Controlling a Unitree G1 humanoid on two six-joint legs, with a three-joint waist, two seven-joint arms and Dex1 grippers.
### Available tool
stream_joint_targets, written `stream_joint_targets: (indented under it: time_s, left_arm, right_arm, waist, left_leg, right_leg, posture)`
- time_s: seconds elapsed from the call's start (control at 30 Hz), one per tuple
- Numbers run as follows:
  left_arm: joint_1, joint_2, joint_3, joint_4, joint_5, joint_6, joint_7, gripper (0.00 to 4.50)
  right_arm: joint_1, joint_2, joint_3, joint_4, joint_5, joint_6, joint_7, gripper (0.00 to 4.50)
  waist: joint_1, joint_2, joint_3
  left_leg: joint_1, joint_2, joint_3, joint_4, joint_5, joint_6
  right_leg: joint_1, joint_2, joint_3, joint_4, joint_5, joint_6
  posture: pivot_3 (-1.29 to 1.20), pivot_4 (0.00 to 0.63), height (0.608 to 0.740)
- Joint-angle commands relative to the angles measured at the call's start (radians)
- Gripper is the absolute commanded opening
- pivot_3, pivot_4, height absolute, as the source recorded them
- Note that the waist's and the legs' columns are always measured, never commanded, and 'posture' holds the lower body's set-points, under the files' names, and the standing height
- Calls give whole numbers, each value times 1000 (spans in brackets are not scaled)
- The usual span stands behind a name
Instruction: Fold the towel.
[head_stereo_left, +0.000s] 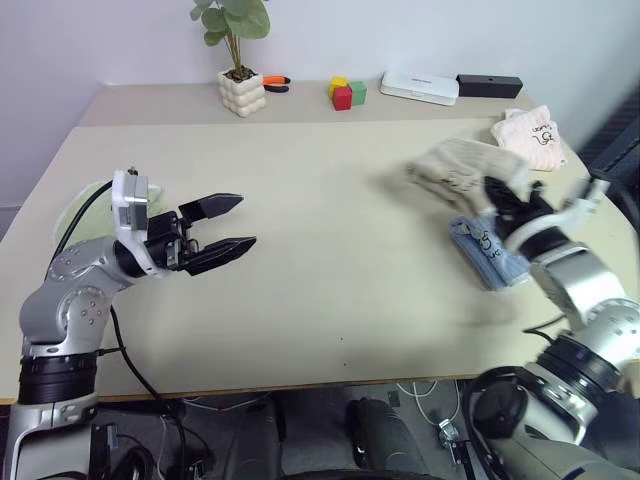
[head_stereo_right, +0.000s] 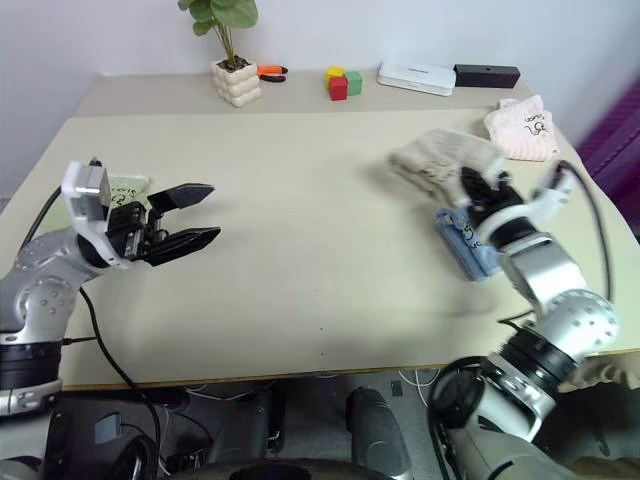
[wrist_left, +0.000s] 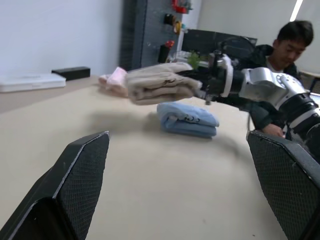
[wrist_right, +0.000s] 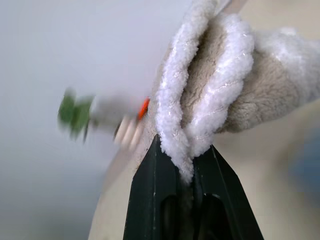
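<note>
The towel (head_stereo_left: 458, 168) is a folded beige bundle held clear of the table at the right, with its shadow on the tabletop below. My right gripper (wrist_right: 183, 150) is shut on the bundle's thick folded edge, and the towel (wrist_right: 225, 90) bulges out past the fingers. In the left wrist view the towel (wrist_left: 160, 82) hangs just above and beside a folded light blue towel (wrist_left: 187, 120). My left gripper (head_stereo_left: 235, 222) hovers over the left part of the table, open and holding nothing, pointing toward the right.
The light blue towel (head_stereo_left: 487, 250) lies near the table's right edge, a pink towel (head_stereo_left: 530, 135) behind it. A light green towel (head_stereo_left: 85, 205) lies by my left arm. A potted plant (head_stereo_left: 242, 90), coloured blocks (head_stereo_left: 347, 92), a white box (head_stereo_left: 420, 87) and a black box (head_stereo_left: 490, 85) line the back. A person (wrist_left: 280, 45) sits beyond the table.
</note>
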Motion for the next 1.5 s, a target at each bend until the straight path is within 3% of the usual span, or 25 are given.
stream_joint_targets:
  time_s: [0.03, 0.57, 0.93, 1.47, 1.5]
  left_arm:
    - [-60, -22, -38, 42, 33, -45, -42, 4500]
    - [-126, -46, -68, 117, 76, -55, -97, 4500]
    - [-105, -51, -64, 86, 72, -49, -77, 4500]
    - [-105, -50, -66, 82, 73, -54, -76, 4500]
    - [-105, -49, -66, 83, 73, -54, -77, 4500]
  right_arm:
    - [28, -49, -23, -40, 38, -109, -40, 24]
    - [248, -6, 132, -168, 247, -340, -185, 24]
    - [395, -36, 268, -217, 178, -398, -184, 24]
    - [435, -130, 284, -160, 134, -425, -102, 24]
    - [438, -130, 285, -156, 130, -426, -97, 355]
  waist:
    - [-3, 0, 0]
    - [-1, 1, 0]
    - [1, 1, 0]
    - [4, 1, 0]
    - [4, 1, 0]
  left_leg:
    - [0, 0, 0, 0, 0, 0]
    - [1, 0, 0, -1, 0, 0]
    - [1, 0, 0, -2, 0, 0]
    - [1, 0, 0, 0, 0, 0]
    - [1, 0, 0, 0, 0, 0]
  right_leg:
    - [0, 0, 0, 0, 0, 0]
    - [0, 0, 1, 0, 0, 1]
    - [0, 0, 0, 0, 0, 0]
    - [1, 1, 1, 1, 0, 0]
    - [1, 1, 1, 1, 0, 0]
  posture:
    - [0, 150, 740]
    - [0, 150, 740]
    - [0, 150, 740]
    - [0, 150, 740]
    - [0, 150, 740]
